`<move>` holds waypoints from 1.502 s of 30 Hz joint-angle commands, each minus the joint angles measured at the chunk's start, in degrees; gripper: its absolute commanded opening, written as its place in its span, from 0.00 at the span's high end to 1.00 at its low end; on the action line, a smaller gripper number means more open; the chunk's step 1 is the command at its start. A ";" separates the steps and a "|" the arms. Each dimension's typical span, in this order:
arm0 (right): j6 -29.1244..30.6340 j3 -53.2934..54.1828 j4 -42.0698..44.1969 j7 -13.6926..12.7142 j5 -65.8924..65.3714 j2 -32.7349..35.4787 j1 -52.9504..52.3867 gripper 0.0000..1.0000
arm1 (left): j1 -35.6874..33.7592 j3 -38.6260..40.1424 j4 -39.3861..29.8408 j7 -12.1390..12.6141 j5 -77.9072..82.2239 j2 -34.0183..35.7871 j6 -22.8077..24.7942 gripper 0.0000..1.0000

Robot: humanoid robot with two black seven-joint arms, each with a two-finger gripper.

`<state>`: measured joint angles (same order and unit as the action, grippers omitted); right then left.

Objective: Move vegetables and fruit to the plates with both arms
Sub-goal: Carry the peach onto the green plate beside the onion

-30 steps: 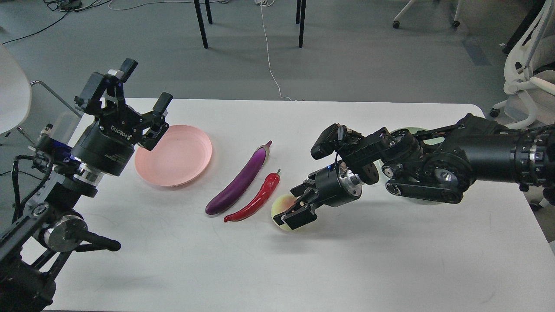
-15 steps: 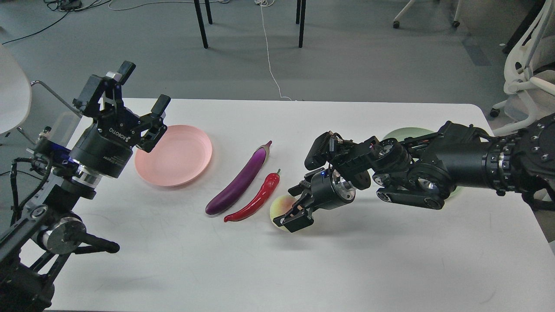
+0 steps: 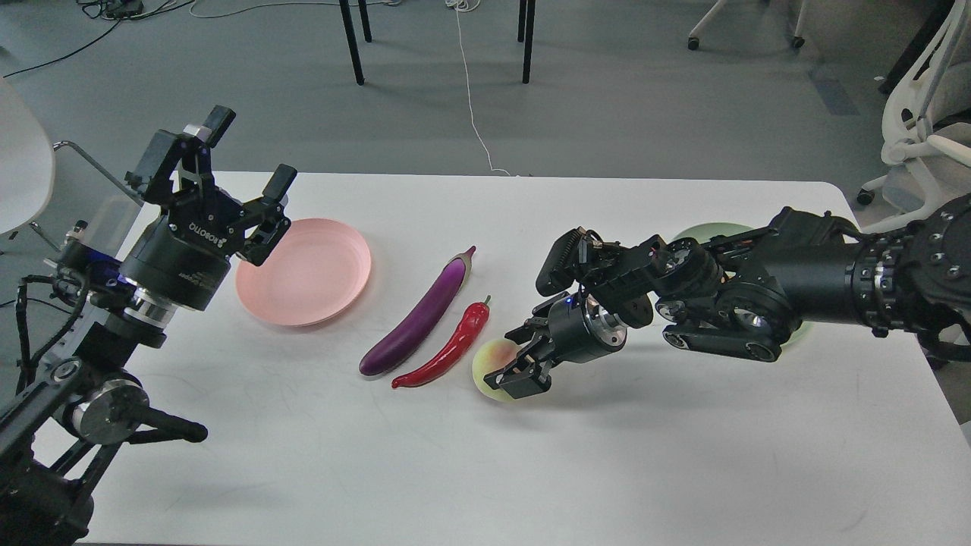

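Observation:
The purple eggplant (image 3: 419, 317) and the red chili pepper (image 3: 446, 350) lie side by side at the table's middle. The yellow-green peach (image 3: 488, 367) sits just right of the chili. My right gripper (image 3: 522, 359) is closing, low over the peach's right side, with a finger on either side of it. The pale pink plate (image 3: 305, 271) lies empty at the left. My left gripper (image 3: 249, 149) is open and empty, raised above the plate's left edge. The pale green plate (image 3: 709, 230) is mostly hidden behind my right arm. The pomegranate is not in view.
The white table (image 3: 531, 470) ends near my right forearm at the right. Beyond its far edge are black chair legs (image 3: 350, 42) and a white cable (image 3: 472, 106) on the floor. A white office chair (image 3: 922, 129) stands at the far right.
My right gripper has moved slightly left and lower onto the peach, and the forearm has shifted left. The left gripper has barely moved. The vegetables and plates are unchanged.

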<state>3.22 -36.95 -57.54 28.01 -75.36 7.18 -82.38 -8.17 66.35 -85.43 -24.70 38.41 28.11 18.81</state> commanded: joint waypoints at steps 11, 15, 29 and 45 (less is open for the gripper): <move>-1.02 4.43 -0.20 -0.01 -1.10 21.10 -6.48 0.71 | 0.26 0.45 -0.97 0.00 0.00 0.02 0.00 0.02; -1.11 4.43 0.23 -0.01 -4.88 29.28 -5.60 0.71 | 0.26 0.28 -0.97 0.00 0.00 -0.25 0.00 0.02; -6.73 4.69 12.18 -0.01 -7.70 32.81 8.98 0.69 | 0.26 0.19 -1.41 0.09 0.00 -0.25 0.00 0.02; -10.07 5.04 18.25 -0.01 -7.52 31.05 14.44 0.22 | 0.26 0.19 -1.32 0.09 0.00 -0.16 0.00 0.02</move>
<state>-6.34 -31.95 -39.50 28.00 -82.93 38.33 -68.35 -7.91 66.54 -86.84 -24.61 38.41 27.95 18.81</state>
